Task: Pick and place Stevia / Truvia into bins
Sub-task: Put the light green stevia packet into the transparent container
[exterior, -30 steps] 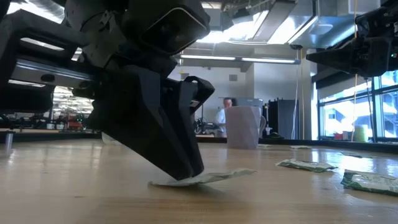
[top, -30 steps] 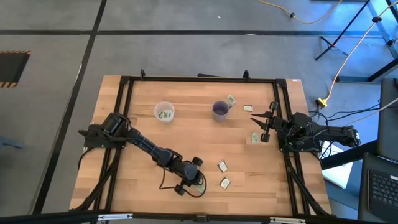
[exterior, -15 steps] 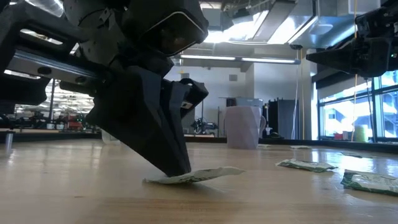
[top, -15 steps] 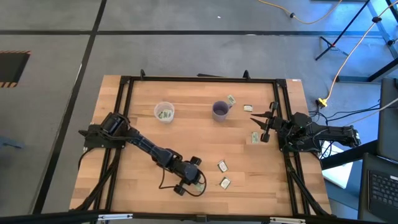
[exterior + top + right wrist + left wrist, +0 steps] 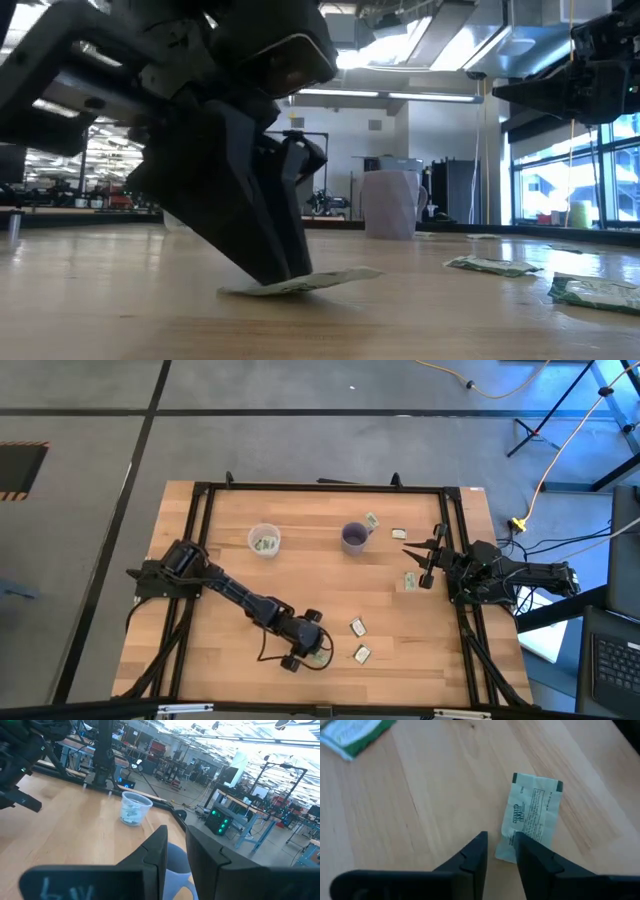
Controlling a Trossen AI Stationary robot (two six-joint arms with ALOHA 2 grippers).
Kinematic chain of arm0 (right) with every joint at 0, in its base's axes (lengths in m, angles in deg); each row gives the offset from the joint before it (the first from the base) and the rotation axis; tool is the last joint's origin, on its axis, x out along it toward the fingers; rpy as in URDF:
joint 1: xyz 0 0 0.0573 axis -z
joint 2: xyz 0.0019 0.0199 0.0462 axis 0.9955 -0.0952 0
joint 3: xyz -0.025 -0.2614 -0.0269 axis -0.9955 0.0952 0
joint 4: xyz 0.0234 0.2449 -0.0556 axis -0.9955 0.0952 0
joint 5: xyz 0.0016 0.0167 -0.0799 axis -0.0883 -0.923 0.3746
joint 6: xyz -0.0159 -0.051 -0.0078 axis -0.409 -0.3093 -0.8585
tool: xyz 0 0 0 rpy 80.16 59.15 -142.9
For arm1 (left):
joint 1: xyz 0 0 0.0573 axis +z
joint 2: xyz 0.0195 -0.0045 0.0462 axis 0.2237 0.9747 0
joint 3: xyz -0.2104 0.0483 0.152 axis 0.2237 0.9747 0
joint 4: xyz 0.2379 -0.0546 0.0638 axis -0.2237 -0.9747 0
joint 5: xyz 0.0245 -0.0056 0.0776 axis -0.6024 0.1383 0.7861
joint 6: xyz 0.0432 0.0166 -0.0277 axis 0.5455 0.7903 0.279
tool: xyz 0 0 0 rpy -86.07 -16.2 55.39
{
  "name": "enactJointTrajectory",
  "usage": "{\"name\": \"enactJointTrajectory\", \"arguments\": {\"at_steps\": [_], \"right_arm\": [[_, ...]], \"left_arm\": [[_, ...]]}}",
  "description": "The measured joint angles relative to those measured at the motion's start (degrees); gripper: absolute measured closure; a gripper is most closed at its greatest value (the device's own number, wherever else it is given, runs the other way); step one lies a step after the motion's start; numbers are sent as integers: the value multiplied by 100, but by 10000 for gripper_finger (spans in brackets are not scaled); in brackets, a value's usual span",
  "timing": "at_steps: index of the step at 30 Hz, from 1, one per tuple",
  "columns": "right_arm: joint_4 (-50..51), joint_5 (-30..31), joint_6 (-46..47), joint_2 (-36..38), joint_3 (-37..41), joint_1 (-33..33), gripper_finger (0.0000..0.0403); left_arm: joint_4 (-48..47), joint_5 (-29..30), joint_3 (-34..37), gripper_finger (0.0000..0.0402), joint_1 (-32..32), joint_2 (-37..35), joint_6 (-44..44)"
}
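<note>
A green-and-white Stevia packet (image 5: 532,815) lies flat on the wooden table near its front edge. My left gripper (image 5: 500,845) slants down over the packet's near end, open by a narrow gap. The low view shows its fingertips down at the packet (image 5: 300,282). More packets (image 5: 372,520) lie to the right (image 5: 357,626) (image 5: 362,654) (image 5: 410,581) and by the mug. The bins stand at the back: a clear cup (image 5: 264,541) with packets in it and a purple-grey mug (image 5: 354,537). My right gripper (image 5: 428,565) waits level at the right edge, slightly open and holding nothing. My left gripper touches the packet with one fingertip (image 5: 522,842), which stands on the packet's near end (image 5: 509,851). The other finger is down on bare wood beside it. The fingers slant down from the table's left. The packet lies on the table, its free end (image 5: 365,273) slightly raised.
A black frame (image 5: 320,488) runs round the tabletop. Another packet (image 5: 357,735) lies just beyond the left gripper. Two packets (image 5: 490,265) (image 5: 598,291) lie to the right in the low view. Bare wood lies between the cups and the left gripper.
My left gripper has moved slightly toward the table's left and down, turning a little. The packet under it has slid slightly toward the table's left, staying flat on the wood. My right arm has kept still.
</note>
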Motion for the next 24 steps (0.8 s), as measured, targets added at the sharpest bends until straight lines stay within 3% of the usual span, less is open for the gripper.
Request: {"name": "enactJointTrajectory", "arguments": {"at_steps": [16,24], "right_arm": [[0,2,-151,-2,-2,2,328],[-2,0,-215,0,-2,2,328]], "left_arm": [[-170,-256,1,396,54,-13,-247],[-422,-319,64,400,78,-410,-248]]}}
